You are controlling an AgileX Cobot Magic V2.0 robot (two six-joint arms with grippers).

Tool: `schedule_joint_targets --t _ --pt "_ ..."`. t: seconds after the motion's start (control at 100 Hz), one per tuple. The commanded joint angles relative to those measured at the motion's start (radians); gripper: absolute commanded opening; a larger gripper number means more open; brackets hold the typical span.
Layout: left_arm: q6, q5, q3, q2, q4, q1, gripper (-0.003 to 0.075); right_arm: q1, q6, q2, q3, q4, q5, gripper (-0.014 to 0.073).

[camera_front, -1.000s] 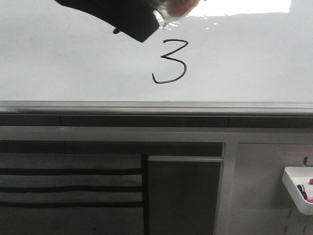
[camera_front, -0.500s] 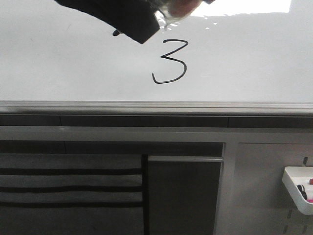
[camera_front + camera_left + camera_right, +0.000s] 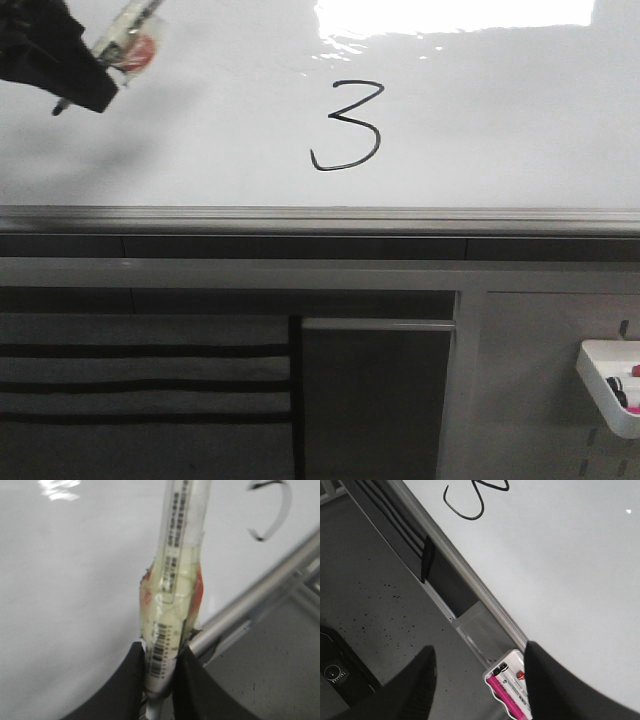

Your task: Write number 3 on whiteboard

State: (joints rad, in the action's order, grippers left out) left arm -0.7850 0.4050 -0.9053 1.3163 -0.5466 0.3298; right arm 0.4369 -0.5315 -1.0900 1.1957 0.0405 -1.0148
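Digit done, marker clamped

Number 3 (image 3: 347, 126) sits mid whiteboard (image 3: 500, 120), well right of the left gripper (image 3: 159, 680), which pinches a marker (image 3: 172, 605) at its barrel base. Marker looks light, stiff, slick; taped middle likely grips better. Right gripper (image 3: 479, 680) spread wide, empty, over a white tray (image 3: 507, 687).
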Motion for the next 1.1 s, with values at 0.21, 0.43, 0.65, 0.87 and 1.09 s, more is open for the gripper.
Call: schedule_joint_targets --t 0.21,0.43,0.65,0.87,1.09 --pt "0.048 -0.341 0.053 0.041 -0.141 -0.064 -0.0018 -0.008 0.004 0.017 0.028 0.013 0.046 0.035" --pt "0.048 -0.37 0.053 0.092 -0.173 -0.064 -0.0018 -0.008 0.004 0.017 0.028 0.013 0.046 0.035" --pt "0.048 -0.377 0.053 0.117 -0.214 -0.064 -0.0018 -0.008 0.004 0.017 0.028 0.016 0.046 0.035" --pt "0.05 -0.377 0.053 0.117 -0.211 -0.064 0.0096 -0.008 0.006 0.017 0.028 0.016 0.046 0.035" --pt "0.05 -0.366 0.05 0.081 -0.165 -0.069 0.0429 -0.008 0.041 0.019 0.028 0.01 0.029 0.035"
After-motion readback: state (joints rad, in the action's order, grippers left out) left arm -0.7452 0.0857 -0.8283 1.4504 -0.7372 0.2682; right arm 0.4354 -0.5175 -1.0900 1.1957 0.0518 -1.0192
